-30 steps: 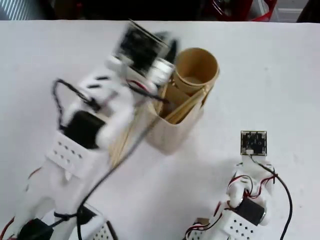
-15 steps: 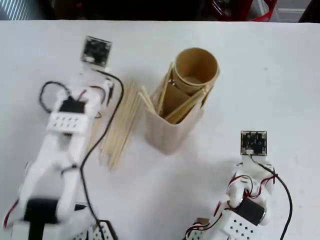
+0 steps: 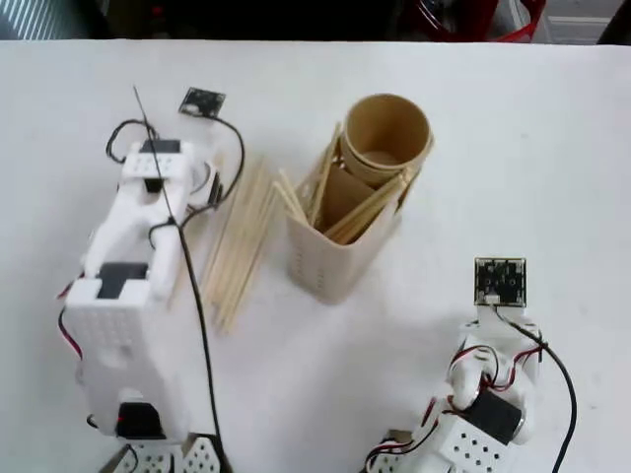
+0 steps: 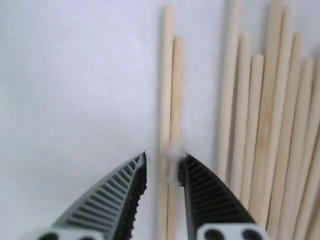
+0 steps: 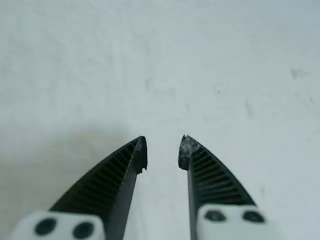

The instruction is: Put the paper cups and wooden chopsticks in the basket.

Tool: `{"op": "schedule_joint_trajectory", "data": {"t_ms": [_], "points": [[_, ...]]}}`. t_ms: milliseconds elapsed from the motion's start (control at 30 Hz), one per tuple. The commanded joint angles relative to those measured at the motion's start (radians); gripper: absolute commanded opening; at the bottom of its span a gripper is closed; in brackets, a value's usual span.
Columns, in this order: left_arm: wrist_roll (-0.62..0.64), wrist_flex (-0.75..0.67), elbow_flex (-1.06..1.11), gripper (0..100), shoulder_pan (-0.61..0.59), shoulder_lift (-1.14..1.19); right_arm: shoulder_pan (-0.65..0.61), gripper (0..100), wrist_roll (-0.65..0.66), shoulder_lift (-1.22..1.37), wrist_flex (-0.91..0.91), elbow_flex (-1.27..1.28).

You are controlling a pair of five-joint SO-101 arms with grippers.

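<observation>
Loose wooden chopsticks [image 3: 237,241] lie in a bundle on the white table, just left of the basket [image 3: 340,261]. The tan basket holds a paper cup [image 3: 385,138] at its far end and several chopsticks [image 3: 365,212] leaning inside. My left arm [image 3: 138,227] hangs over the left side of the loose bundle. In the left wrist view my left gripper [image 4: 162,162] is open, its tips straddling a pair of chopsticks [image 4: 169,95] set apart from the rest [image 4: 265,125]. My right gripper [image 5: 162,147] is open over bare table, holding nothing.
The right arm [image 3: 493,394] sits at the front right of the table, away from the basket. Black cables [image 3: 187,296] trail along the left arm. The table's far edge [image 3: 315,41] meets a dark background.
The left arm swung away from the basket to the left and came down over the loose chopsticks. The right arm has not moved.
</observation>
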Motion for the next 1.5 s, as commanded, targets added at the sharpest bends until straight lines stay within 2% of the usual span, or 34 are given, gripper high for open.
{"op": "schedule_joint_trajectory", "data": {"t_ms": [0,100,300,700,933,1167,1300,1467], "points": [[0.012,0.052,-0.091,12,-0.007,0.030,0.012,11.4,0.006,-0.008,-0.018,0.009],[0.012,0.117,-0.157,11,-0.007,0.068,0.012,11.4,0.006,-0.008,-0.018,0.009],[0.012,0.186,-0.255,3,-0.008,0.134,0.012,11.4,0.006,-0.008,-0.018,0.009],[0.012,0.198,-0.255,2,-0.022,0.071,0.012,11.4,0.006,-0.008,-0.018,0.009],[0.014,0.167,-0.086,2,-0.035,-0.189,0.012,11.4,0.006,-0.008,-0.018,0.009],[0.051,0.098,0.126,2,-0.004,-0.587,0.012,11.4,0.006,-0.008,-0.018,0.009],[0.083,0.107,0.181,2,0.088,-0.862,0.012,11.4,0.006,-0.008,-0.018,0.009],[0.091,0.127,0.176,2,0.274,-1.159,0.012,11.4,0.006,-0.008,-0.018,0.009]]}}
